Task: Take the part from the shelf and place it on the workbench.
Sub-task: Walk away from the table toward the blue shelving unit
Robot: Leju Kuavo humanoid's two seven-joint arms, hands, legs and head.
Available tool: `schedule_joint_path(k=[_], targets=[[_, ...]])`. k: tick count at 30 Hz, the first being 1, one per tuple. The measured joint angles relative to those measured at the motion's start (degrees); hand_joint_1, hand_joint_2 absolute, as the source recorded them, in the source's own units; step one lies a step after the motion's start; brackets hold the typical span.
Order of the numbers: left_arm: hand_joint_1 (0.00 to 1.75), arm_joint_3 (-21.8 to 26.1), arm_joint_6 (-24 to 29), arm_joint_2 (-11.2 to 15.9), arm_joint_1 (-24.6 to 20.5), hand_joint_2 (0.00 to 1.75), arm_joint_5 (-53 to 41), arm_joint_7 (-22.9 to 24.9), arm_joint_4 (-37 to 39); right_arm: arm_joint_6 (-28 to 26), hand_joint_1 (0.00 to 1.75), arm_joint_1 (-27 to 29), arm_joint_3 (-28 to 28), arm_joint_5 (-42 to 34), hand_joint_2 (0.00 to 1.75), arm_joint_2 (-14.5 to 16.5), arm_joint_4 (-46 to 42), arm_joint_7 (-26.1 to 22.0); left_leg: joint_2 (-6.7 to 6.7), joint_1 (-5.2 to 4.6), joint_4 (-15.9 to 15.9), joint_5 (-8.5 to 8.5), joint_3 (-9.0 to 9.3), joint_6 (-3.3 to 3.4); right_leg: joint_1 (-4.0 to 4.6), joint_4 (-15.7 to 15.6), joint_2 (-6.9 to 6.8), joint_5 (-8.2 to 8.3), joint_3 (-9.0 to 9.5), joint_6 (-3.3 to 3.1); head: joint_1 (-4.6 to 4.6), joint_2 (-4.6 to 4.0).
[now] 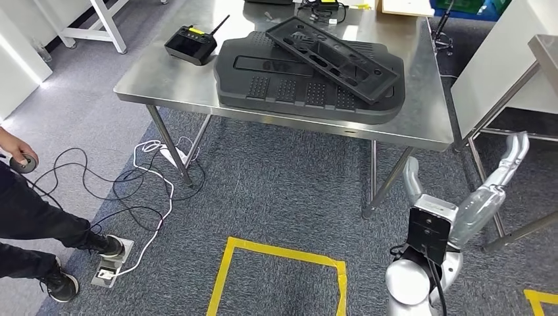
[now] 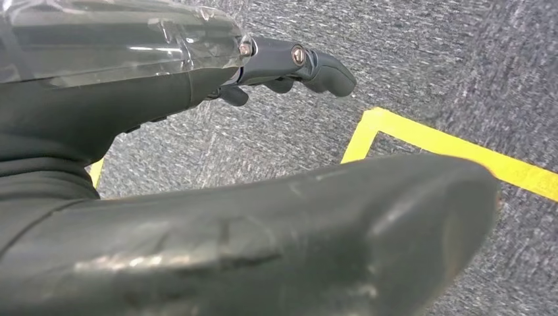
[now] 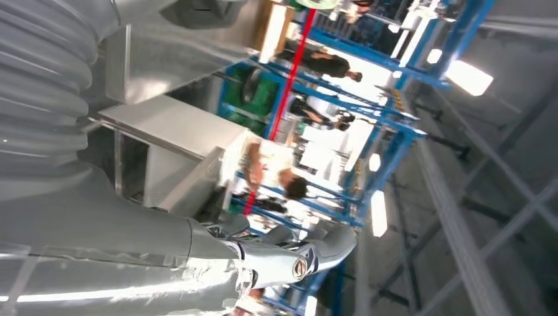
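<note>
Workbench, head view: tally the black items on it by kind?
Large ribbed moulded part: 1
Flat frame panel lying on top of it: 1
Handheld controller with antenna: 1
Total: 3, all on the workbench. Clutter at the far edge is too cropped to count.

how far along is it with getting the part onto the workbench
Looks nearly done: two black parts, a flat frame on a bulkier moulded panel, already lie on the steel workbench. The left hand and right hand hold nothing. Whether more parts remain can't be told.
</note>
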Motion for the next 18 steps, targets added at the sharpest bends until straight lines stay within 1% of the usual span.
schedule_joint_path(k=[2, 3, 4, 5, 7, 8, 9, 10, 11, 12, 13, 14, 15, 16, 17, 18], targets=[[0.00, 0.0, 0.0, 0.0, 0.1, 0.00, 0.0, 0.0, 0.0, 0.0, 0.00, -0.1, 0.0, -0.1, 1.75, 0.0, 0.0, -0.2, 0.07, -0.09, -0.1, 0.67, -0.39, 0.84, -0.12, 0.0, 0.01, 0.33, -0.18, 0.74, 0.07, 0.00], [0.00, 0.0, 0.0, 0.0, 0.1, 0.00, 0.0, 0.0, 0.0, 0.0, 0.00, -0.1, 0.0, -0.1, 1.75, 0.0, 0.1, -0.2, 0.15, -0.08, -0.2, 1.08, -0.64, 1.32, -0.20, 0.4, 0.07, -0.14, -0.45, 1.08, 0.11, 0.00], [0.00, 0.0, 0.0, 0.0, 0.0, 0.00, 0.0, 0.0, 0.0, 0.0, 0.00, -0.1, -0.1, -0.1, 1.75, 0.0, 0.1, -0.2, 0.25, -0.01, -0.4, 1.52, -0.98, 1.81, -0.29, 1.7, 0.15, -1.35, -1.04, 1.39, 0.27, 0.00], [0.00, 0.0, 0.0, 0.0, 0.0, 0.00, 0.0, 0.0, 0.0, 0.0, 0.00, -0.1, -0.1, -0.1, 1.75, 0.0, 0.1, -0.3, 0.34, 0.06, -0.5, 1.93, -1.39, 2.16, -0.36, 4.0, 0.23, -3.30, -2.00, 1.63, 0.44, 0.00], [0.00, 0.0, 0.0, 0.0, 0.0, 0.00, 0.0, 0.0, 0.0, 0.0, 0.00, -0.1, -0.1, -0.2, 1.75, 0.0, 0.2, -0.3, 0.42, -0.09, -0.5, 2.53, -2.30, 2.47, -0.42, 11.0, 0.34, -7.80, -4.42, 1.99, 0.83, 0.00], [0.00, 0.0, 0.0, 0.0, 0.0, 0.00, 0.0, 0.0, 0.0, 0.0, 0.00, -0.1, -0.1, -0.2, 1.75, 0.0, 0.3, -0.2, 0.44, -0.18, -0.5, 2.79, -2.71, 2.49, -0.43, 13.8, 0.34, -9.15, -5.16, 2.06, 0.88, 0.00], [0.00, 0.0, 0.0, 0.0, 0.0, 0.00, 0.0, 0.0, 0.1, 0.0, 0.00, -0.1, -0.1, -0.2, 1.75, 0.0, 0.4, -0.2, 0.46, -0.27, -0.4, 3.05, -3.08, 2.49, -0.41, 14.9, 0.34, -9.42, -4.99, 2.04, 0.92, 0.00], [0.00, 0.0, 0.0, 0.0, 0.0, 0.00, 0.0, 0.0, 0.1, 0.0, 0.00, -0.1, -0.1, -0.2, 1.75, 0.0, 0.5, -0.3, 0.45, -0.32, -0.3, 3.27, -3.37, 2.45, -0.38, 13.7, 0.35, -8.59, -3.70, 1.91, 0.93, 0.00], [0.00, 0.0, 0.0, 0.0, 0.0, 0.00, 0.1, 0.0, 0.2, 0.0, 0.00, -0.1, -0.1, -0.2, 1.75, 0.0, 0.5, -0.3, 0.43, -0.36, -0.3, 3.46, -3.57, 2.38, -0.33, 10.5, 0.35, -6.97, -1.40, 1.66, 0.95, 0.00], [0.00, 0.0, 0.0, -0.1, 0.0, 0.00, 0.1, 0.0, 0.2, 0.0, 0.00, -0.1, -0.1, -0.2, 1.75, 0.0, 0.6, -0.3, 0.42, -0.37, -0.3, 3.61, -3.70, 2.26, -0.24, 6.1, 0.36, -5.34, 1.27, 1.29, 1.00, 0.00], [0.00, 0.0, 0.0, -0.1, 0.0, 0.00, 0.1, 0.1, 0.2, 0.0, 0.00, -0.1, -0.1, -0.2, 1.75, 0.0, 0.6, -0.3, 0.40, -0.45, -0.2, 3.75, -3.82, 2.07, -0.07, 2.2, 0.37, -4.13, 3.47, 0.95, 1.05, 0.00], [0.00, 0.0, 0.0, -0.1, 0.0, 0.00, 0.1, 0.1, 0.2, 0.0, 0.00, -0.2, -0.1, -0.2, 1.75, 0.0, 0.6, -0.3, 0.40, -0.50, -0.1, 3.94, -3.97, 1.79, 0.09, -0.5, 0.40, -3.44, 4.82, 0.68, 1.10, 0.00], [0.00, 0.0, 0.0, -0.2, 0.0, 0.00, 0.1, 0.1, 0.2, 0.0, 0.00, -0.2, -0.1, -0.2, 1.75, 0.0, 0.6, -0.3, 0.43, -0.52, 0.0, 4.16, -4.15, 1.45, 0.26, -1.7, 0.46, -3.27, 5.26, 0.45, 1.15, 0.00], [0.00, 0.0, 0.0, -0.2, 0.0, 0.00, 0.1, 0.1, 0.2, 0.0, 0.00, -0.2, -0.1, -0.1, 1.75, 0.0, 0.6, -0.4, 0.47, -0.54, 0.0, 4.40, -4.30, 1.08, 0.41, -1.9, 0.53, -3.16, 5.16, 0.27, 1.16, 0.00], [0.00, 0.0, 0.0, -0.2, 0.0, 0.00, 0.1, 0.1, 0.2, 0.0, 0.00, -0.2, -0.1, -0.1, 1.75, 0.0, 0.6, -0.4, 0.49, -0.53, 0.0, 4.60, -4.42, 0.71, 0.32, -2.1, 0.57, -2.86, 4.99, -0.01, 1.16, 0.00], [0.00, 0.0, 0.0, -0.3, 0.0, 0.00, 0.1, 0.1, 0.2, 0.0, 0.00, -0.3, -0.1, -0.1, 1.75, 0.0, 0.6, -0.3, 0.41, -0.50, 0.3, 4.35, -4.56, 0.39, 0.19, -2.3, 0.51, -2.48, 4.85, -0.31, 1.18, 0.00]])
